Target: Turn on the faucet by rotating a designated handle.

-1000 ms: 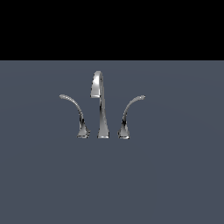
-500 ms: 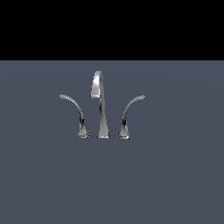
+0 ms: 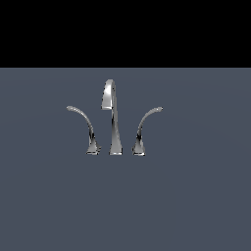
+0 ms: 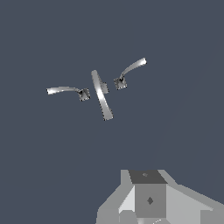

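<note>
Chrome faucet [image 3: 113,120] upright on grey surface [image 3: 196,196], handle [image 3: 145,128] curving toward exterior view's right, gripper [image 4: 151,205] well apart, finger state impossible to tell

No writing, labels, brand marks, numbers or signs can be read in either view. The chrome faucet [image 3: 113,122] shows only plain reflective metal, and the grey surface [image 3: 196,196] it stands on is unmarked. The grey gripper [image 4: 148,201] body seen from the wrist carries only a small dark diamond-shaped mark, which is not a legible character.
</note>
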